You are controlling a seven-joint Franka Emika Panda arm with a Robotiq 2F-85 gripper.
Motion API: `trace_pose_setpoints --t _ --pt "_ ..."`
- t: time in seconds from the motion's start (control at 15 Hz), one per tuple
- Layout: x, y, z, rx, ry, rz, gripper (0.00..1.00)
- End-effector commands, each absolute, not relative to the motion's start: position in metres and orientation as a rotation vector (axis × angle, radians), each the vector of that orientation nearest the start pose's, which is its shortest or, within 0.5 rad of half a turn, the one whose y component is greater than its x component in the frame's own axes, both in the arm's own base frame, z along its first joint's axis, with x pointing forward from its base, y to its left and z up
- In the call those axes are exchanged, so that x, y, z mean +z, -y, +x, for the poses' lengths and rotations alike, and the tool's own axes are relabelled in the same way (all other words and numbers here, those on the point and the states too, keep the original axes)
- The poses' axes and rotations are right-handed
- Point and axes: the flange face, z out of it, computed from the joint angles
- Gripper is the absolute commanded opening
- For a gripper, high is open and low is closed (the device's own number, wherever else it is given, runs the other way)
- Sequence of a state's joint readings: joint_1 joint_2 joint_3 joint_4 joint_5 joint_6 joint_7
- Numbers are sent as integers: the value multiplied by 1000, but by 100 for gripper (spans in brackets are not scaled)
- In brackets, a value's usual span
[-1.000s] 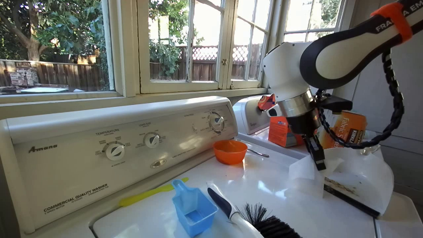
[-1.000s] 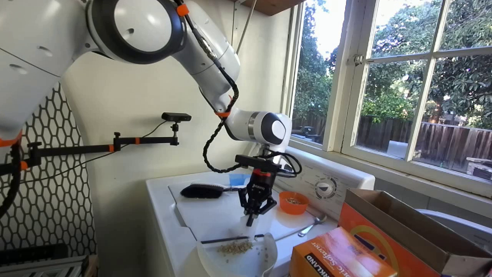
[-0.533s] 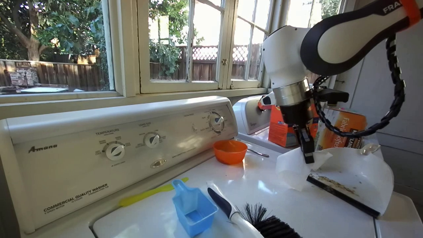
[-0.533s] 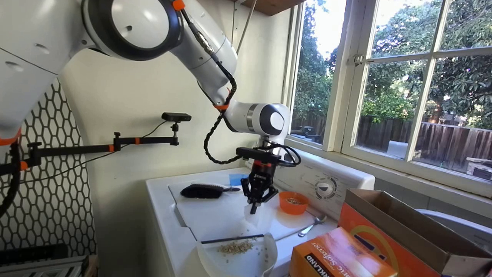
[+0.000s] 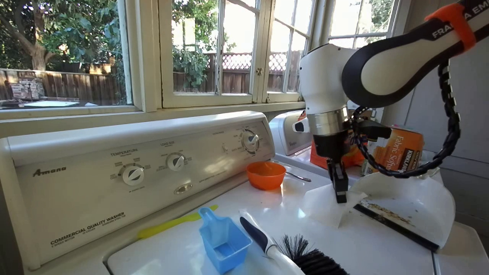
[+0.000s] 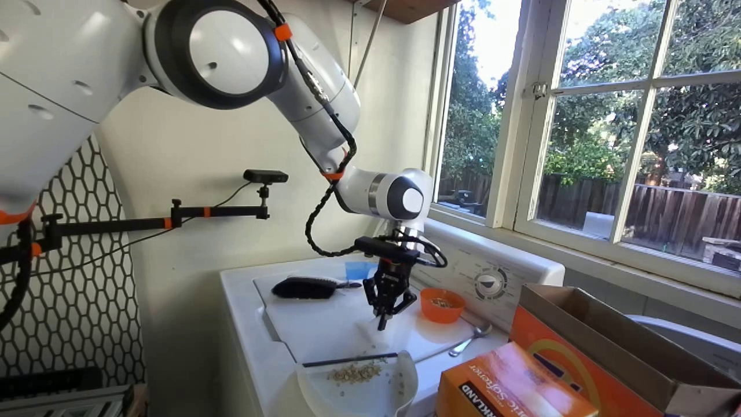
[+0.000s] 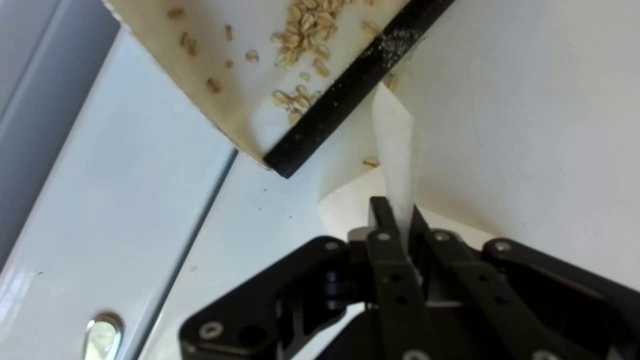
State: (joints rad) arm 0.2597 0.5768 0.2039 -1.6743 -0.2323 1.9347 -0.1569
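The hand [image 7: 400, 215] pinches paper [image 7: 394, 135] where it stands up, likely for grip, the dustpan [image 7: 344, 97] at eleven o'clock in wrist view.

I have the sheet [image 5: 320, 204] in my gripper [image 5: 341, 198], over the washer [image 5: 172, 252]; in an exterior view, the dustpan [image 5: 429, 200] lies right of the sheet; left of my gripper stands the bowl [image 5: 266, 181], the spoon [image 5: 301, 176] at its right; before these sit the scoop [image 5: 233, 258] and, to its right, the brush [image 5: 285, 261]; in my wrist view, flakes [image 7: 306, 26] lie in the dustpan, a few just outside.
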Motion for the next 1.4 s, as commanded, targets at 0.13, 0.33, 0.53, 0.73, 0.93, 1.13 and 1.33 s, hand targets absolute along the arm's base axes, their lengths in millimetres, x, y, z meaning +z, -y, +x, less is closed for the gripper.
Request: trace_pose_setpoints --t 0.13,0.33,0.53,0.73,0.93,1.13,1.33 --pt "227 -272 583 502 1133 -3003 3" --pt "222 -269 580 539 1143 -3011 3" --pt "223 -264 579 562 1134 -3028 3" --pt "222 -259 575 611 1130 -3031 3" --pt "224 -253 571 668 1115 -3035 3" --pt "225 -247 566 746 1118 -3029 3" --pt "228 -240 562 827 1119 -3031 3"
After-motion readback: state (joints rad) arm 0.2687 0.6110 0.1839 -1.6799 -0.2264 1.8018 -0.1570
